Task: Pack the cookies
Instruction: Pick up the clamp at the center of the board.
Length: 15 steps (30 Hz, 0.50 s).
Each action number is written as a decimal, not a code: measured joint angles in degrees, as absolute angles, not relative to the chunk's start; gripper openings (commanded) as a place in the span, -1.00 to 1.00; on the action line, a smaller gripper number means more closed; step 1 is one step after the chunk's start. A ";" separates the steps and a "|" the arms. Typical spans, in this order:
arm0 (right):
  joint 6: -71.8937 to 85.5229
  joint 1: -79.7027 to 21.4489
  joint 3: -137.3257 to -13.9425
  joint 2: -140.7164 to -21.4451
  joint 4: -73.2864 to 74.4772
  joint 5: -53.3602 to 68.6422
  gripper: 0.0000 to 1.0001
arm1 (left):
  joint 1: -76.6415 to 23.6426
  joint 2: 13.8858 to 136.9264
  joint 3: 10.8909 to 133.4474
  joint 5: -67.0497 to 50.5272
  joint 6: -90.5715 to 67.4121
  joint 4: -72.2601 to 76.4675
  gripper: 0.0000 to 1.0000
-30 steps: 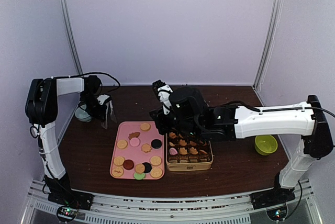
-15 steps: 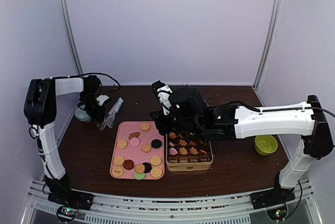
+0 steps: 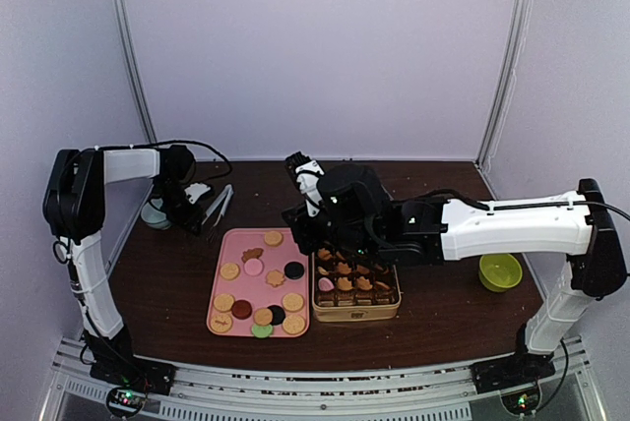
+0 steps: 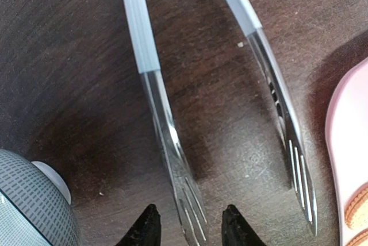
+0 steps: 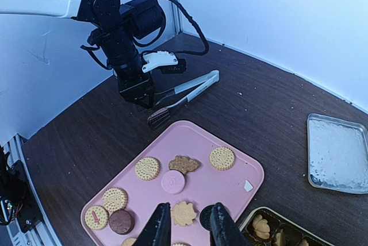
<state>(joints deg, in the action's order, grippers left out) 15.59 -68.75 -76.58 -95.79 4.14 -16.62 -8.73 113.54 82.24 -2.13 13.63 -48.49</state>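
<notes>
Dark brown wood table (image 3: 443, 328), seen from above. A pink tray (image 3: 236, 242) lies near the front with about a dozen cookies (image 3: 229, 270) spread on it: mostly tan rounds, some pink, black, dark red and green. Just beside its right edge is a gold tin (image 3: 356, 315), with more tan cookies in its paper cups. The right arm (image 3: 492, 224) reaches across above the tin's far half. The left arm (image 3: 128, 160) bends down at the far left, beside tongs (image 3: 220, 202) that lie flat on the table between a grey cup (image 3: 155, 212) and the tray. A green bowl (image 3: 500, 271) sits well apart at the right.

Left wrist camera: the left gripper (image 4: 191, 229) is released. Its two black fingertips stand either side of one forked tong tip, with bare wood showing in both gaps. The other tong arm lies free to the right. The cup is at lower left and the tray's edge at right.

Right wrist camera: the right gripper (image 5: 188, 226) hovers above the tray, fingers parted with nothing between them. A leaf-shaped cookie and a black one show on the tray below the gap. A shallow silver lid (image 5: 339, 154) lies on the table at the right.
</notes>
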 measured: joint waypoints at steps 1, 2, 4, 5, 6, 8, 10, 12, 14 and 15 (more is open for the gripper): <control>15.59 -68.75 -76.58 -95.79 4.14 -16.62 -0.51 | -8.73 113.56 82.24 -2.09 13.61 -48.49 -0.44; 15.62 -68.75 -76.58 -95.79 4.14 -16.62 -0.50 | -8.73 113.56 82.24 -2.02 13.67 -48.47 -0.52; 15.62 -68.75 -76.58 -95.79 4.14 -16.60 -0.49 | -8.73 113.62 82.24 -1.87 13.76 -48.45 -0.69; 15.62 -68.75 -76.58 -95.79 4.14 -16.62 -0.48 | -8.73 113.69 82.28 -1.89 13.69 -48.45 -0.80; 15.64 -68.75 -76.58 -95.79 4.14 -16.62 -0.43 | -8.73 113.82 82.32 -1.87 13.87 -48.45 -0.89; 15.75 -68.75 -76.58 -95.79 4.14 -16.60 -0.27 | -8.73 114.06 82.61 -1.98 13.67 -48.56 -1.00; 15.94 -68.75 -76.58 -95.79 4.10 -16.49 -0.09 | -8.69 114.10 83.31 -2.79 14.33 -48.73 -1.00; 16.47 -68.75 -76.58 -95.79 4.05 -16.10 0.08 | -8.71 114.10 83.99 -3.40 14.39 -49.39 -1.00; 16.56 -68.42 -76.58 -95.79 3.84 -15.00 0.24 | -8.69 114.10 84.75 -4.95 14.96 -50.37 -1.00; 17.02 -68.23 -76.58 -95.79 3.66 -14.26 0.31 | -8.69 113.93 85.32 -5.98 15.38 -51.27 -1.00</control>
<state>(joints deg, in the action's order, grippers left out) 17.02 -68.23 -76.58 -95.79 3.66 -14.26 -8.69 113.93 85.32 -5.98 15.38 -51.27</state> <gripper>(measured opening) 0.560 0.010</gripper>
